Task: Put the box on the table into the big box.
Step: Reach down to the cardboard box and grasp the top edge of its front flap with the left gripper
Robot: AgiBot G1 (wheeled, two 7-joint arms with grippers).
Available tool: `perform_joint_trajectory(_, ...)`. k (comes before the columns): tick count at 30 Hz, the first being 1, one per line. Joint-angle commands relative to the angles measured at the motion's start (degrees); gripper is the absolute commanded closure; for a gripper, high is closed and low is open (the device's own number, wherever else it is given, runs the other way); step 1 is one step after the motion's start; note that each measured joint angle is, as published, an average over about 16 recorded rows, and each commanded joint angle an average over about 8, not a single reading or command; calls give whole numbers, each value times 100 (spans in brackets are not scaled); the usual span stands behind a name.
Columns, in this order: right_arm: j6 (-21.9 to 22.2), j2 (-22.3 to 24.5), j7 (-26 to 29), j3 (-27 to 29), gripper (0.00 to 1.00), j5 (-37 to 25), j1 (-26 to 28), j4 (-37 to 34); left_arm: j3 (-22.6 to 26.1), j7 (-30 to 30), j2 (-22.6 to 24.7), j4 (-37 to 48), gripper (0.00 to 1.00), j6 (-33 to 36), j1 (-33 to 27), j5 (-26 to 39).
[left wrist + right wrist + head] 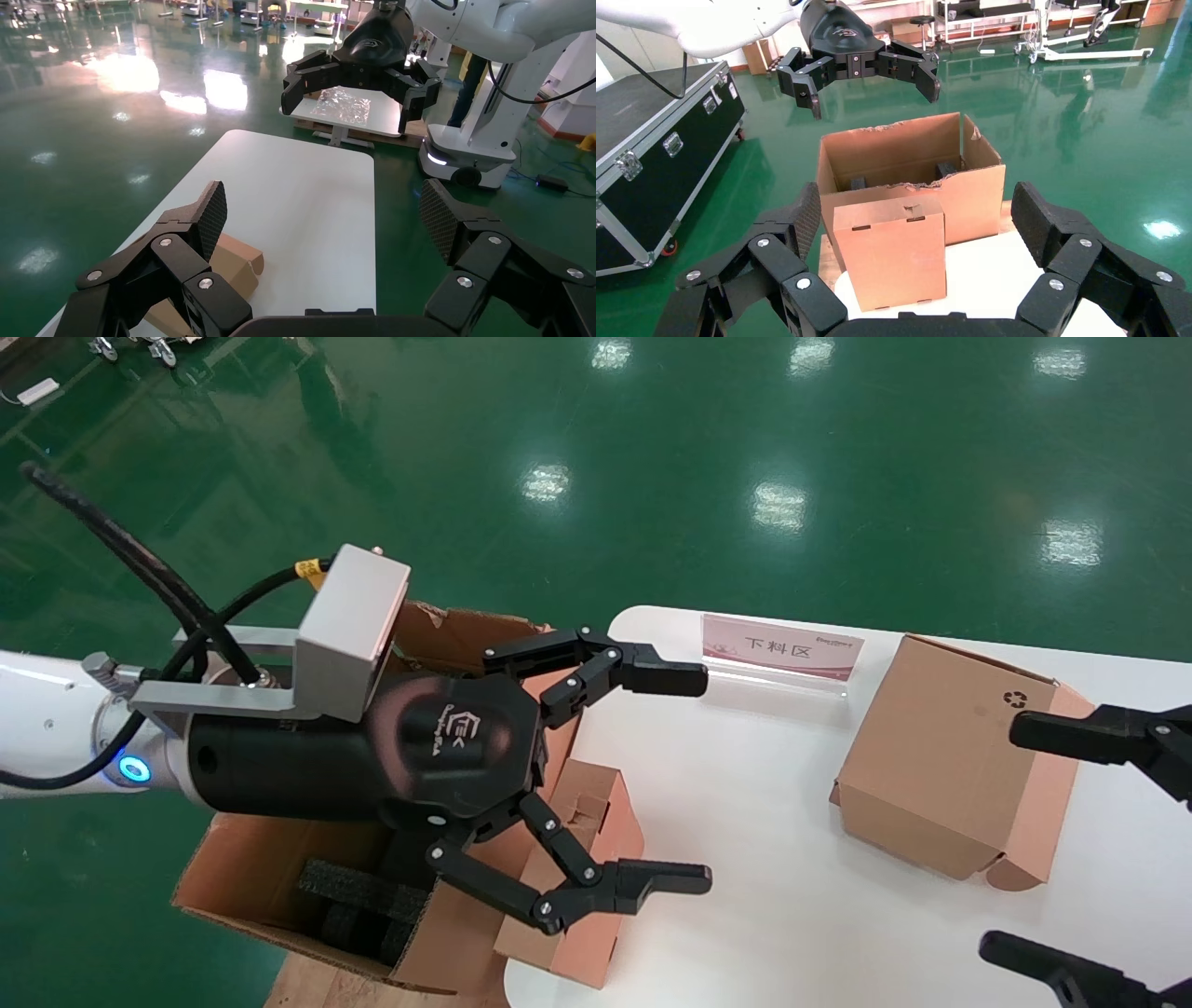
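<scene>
The slim brown box (579,859) stands on edge at the left end of the white table (745,822), against the big box (270,882). In the right wrist view the slim box (891,256) shows slits and a tab notch, with the big box (912,158) behind it, ragged-rimmed, holding black foam blocks (945,169). My left gripper (705,775) is open and empty, hovering over the table's left end above the slim box; it also shows in the right wrist view (859,70). My right gripper (1001,836) is open and empty at the table's right side.
A squarer carton with a recycling symbol (941,756) lies on the table between the grippers. A pink-and-white sign (780,652) stands at the table's far edge. The big box rests on a wooden pallet (317,989). A black flight case (659,140) stands on the green floor.
</scene>
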Motion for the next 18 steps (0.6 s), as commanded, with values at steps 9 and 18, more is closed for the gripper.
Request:
perform_joint_trajectory(9, 0, 0, 0, 0, 0, 0, 0, 0, 0, 0, 0, 0, 0, 0, 0, 0)
perform_joint_trajectory(18, 0, 0, 0, 0, 0, 0, 0, 0, 0, 0, 0, 0, 0, 0, 0, 0)
